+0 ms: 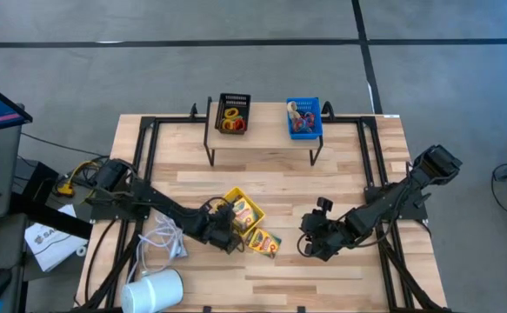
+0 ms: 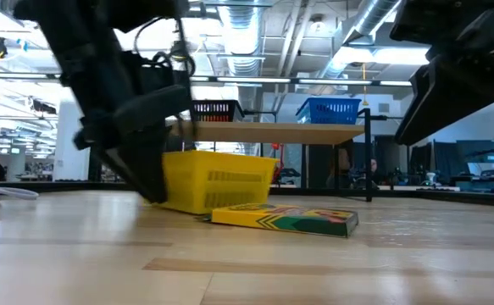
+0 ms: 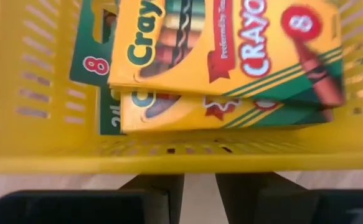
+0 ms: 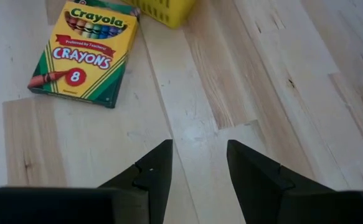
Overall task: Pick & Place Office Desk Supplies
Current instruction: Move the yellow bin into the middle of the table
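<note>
Your left claw [image 1: 227, 233] sits low at the rim of the yellow bin [image 1: 241, 209], a slotted plastic basket on the pale wood-plank table [image 1: 323, 187]. In the left wrist view, its dark fingers [image 3: 159, 186] stand narrowly apart, closed on the bin's perforated wall. Inside the bin, glossy cardboard crayon boxes [image 3: 231, 50] lie stacked flat, yellow with green stripes.

One more crayon box [image 1: 264, 242] lies flat on the table just beside the bin, towards the table's front edge. It is a thin rectangle with crisp corners.

Your right claw [image 1: 308, 246] hovers above bare planks, well apart from that box. Its two wedge-shaped fingers [image 4: 156, 168] are partly spread and empty. Open wood lies all around it.

At the back, a small raised shelf [image 1: 266, 139] on thin black legs carries a black bin [image 1: 232, 113] and a blue bin [image 1: 304, 118], each holding coloured rings. A white cylinder [image 1: 153, 291] and a white coiled cable [image 1: 162, 236] crowd the front left corner near your left arm.
</note>
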`<state>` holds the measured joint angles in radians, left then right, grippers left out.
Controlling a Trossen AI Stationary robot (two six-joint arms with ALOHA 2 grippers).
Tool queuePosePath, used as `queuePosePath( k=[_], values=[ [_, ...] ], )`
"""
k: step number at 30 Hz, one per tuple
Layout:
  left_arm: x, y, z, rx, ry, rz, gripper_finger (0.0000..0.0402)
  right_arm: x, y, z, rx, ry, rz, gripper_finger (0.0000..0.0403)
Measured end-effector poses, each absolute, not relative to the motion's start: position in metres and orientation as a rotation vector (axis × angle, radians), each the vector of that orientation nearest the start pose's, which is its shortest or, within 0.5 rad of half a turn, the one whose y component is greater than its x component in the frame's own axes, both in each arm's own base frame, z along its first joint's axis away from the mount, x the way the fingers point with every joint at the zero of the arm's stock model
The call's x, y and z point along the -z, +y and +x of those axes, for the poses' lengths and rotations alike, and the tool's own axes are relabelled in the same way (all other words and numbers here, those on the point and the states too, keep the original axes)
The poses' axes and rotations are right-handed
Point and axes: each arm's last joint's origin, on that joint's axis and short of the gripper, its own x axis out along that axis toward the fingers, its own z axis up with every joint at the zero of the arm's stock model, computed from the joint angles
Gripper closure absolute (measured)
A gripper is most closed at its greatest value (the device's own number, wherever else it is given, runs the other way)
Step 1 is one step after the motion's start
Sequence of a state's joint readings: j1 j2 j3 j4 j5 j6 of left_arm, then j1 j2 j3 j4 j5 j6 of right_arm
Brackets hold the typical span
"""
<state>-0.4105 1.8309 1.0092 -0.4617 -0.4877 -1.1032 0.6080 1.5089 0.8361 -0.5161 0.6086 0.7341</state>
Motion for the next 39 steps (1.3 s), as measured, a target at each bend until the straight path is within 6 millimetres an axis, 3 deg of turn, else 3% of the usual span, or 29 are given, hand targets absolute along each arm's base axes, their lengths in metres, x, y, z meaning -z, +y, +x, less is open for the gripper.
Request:
queuePosePath(
  k=[15, 31, 39],
  values=[
    [-0.139, -0.094, 0.331, -0.572, 0.818, -0.449, 0.0321, -0.176, 0.141, 0.226, 0.354, 0.881, -0.008, 0.0253],
    [-0.146, -0.071, 0.347, -0.531, 0.741, -0.406, 0.0321, -0.176, 0.142, 0.225, 0.359, 0.870, -0.010, 0.0253],
    [-0.144, -0.064, 0.347, -0.466, 0.814, -0.445, 0.0321, -0.176, 0.151, 0.217, 0.358, 0.863, -0.002, 0.0253]
  ],
)
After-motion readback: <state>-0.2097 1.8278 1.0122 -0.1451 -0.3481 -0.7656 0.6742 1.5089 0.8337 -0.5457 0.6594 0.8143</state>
